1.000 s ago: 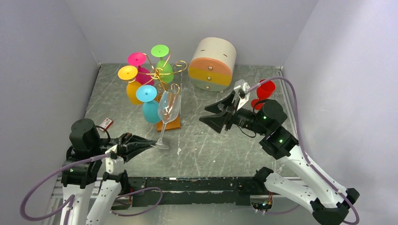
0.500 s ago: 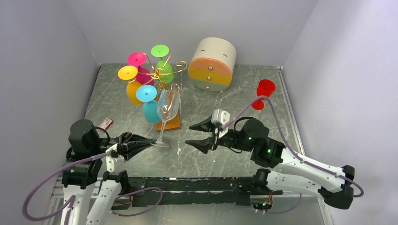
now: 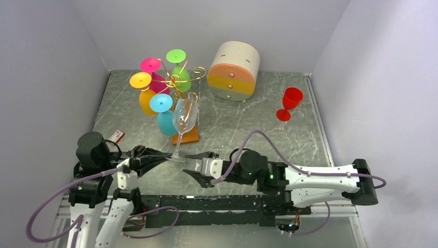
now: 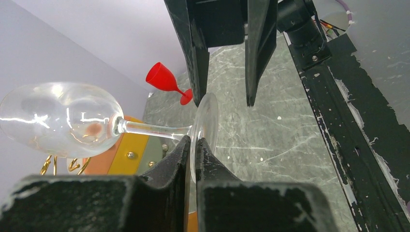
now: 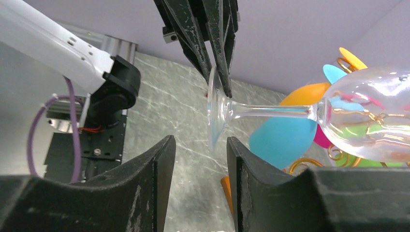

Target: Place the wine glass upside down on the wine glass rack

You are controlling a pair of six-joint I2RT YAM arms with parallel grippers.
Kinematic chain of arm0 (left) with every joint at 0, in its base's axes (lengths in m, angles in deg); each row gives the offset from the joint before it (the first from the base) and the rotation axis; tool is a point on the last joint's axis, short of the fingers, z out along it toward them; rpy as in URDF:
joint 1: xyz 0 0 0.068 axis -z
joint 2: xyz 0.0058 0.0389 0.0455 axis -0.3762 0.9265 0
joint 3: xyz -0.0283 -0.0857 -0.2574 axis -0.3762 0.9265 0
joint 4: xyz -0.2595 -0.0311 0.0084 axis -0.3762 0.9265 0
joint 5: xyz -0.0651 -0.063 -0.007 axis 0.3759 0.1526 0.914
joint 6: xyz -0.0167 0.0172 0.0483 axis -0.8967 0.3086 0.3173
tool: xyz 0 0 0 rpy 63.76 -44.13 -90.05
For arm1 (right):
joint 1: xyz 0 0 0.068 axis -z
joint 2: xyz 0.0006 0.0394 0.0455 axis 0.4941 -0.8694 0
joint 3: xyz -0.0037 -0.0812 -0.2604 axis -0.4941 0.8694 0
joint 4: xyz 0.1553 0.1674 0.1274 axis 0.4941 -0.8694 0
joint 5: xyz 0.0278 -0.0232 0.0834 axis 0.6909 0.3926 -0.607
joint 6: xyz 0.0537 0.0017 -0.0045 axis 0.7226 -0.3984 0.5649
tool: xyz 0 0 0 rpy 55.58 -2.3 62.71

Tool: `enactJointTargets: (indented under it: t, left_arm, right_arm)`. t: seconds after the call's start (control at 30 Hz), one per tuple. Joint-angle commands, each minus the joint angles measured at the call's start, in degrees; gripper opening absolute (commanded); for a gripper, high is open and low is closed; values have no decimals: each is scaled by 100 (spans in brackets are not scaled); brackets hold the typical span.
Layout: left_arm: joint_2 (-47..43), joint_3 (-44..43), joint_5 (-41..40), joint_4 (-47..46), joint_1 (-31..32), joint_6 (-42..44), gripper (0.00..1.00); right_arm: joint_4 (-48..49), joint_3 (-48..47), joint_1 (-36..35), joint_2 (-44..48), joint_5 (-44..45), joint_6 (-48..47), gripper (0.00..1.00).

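A clear wine glass (image 3: 186,116) is held upright in the air in front of the wine glass rack (image 3: 178,80), a gold wire tree on a wooden base (image 3: 190,137). My left gripper (image 3: 168,156) is shut on the rim of the glass's foot (image 4: 205,121); the bowl (image 4: 58,118) points away from it. My right gripper (image 3: 190,165) is open just right of the foot. In the right wrist view its fingertips (image 5: 164,145) straddle the line of the foot (image 5: 215,113) without touching it.
Pink, green, yellow and blue glasses (image 3: 164,116) hang upside down on the rack. A round cream drawer box (image 3: 235,70) sits at the back, a red glass (image 3: 289,103) at the right, and a small red-and-white item (image 3: 118,136) near the left arm.
My right arm has swung from the back right, near the red glass, forward and left to the clear glass's foot, its jaws narrowing a little. The left gripper and the glass have not moved.
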Motion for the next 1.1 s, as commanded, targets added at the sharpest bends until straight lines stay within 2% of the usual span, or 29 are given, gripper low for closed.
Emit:
enactJointTargets:
  t: [0.0,0.33,0.53,0.67,0.73,0.87,0.97,1.07]
  left_arm:
    - [-126,47,51,-407,-27,112,7]
    - [-107,113,189,-589,-27,-84,7]
    - [-160,152,163,-700,-30,-199,7]
    - [-165,167,159,-771,-27,-262,7]
    - [-171,158,122,-788,-27,-287,7]
    - [-196,188,85,-817,-27,-315,7]
    - [-234,241,-6,-958,-27,-434,7]
    - [-277,311,-133,-1126,-27,-590,13]
  right_arm:
    - [382,-269,-121,-236,505,-406,45]
    - [852,-192,-192,-327,800,-222,22]
    - [712,-316,-208,-478,681,-100,20]
    - [768,-344,-210,-527,783,-51,24]
    - [812,-347,-210,-527,869,-31,19]
    - [701,-398,-213,-520,1017,85,0]
    - [590,-412,-218,-495,1084,242,0]
    - [498,-403,-217,-423,1214,435,0]
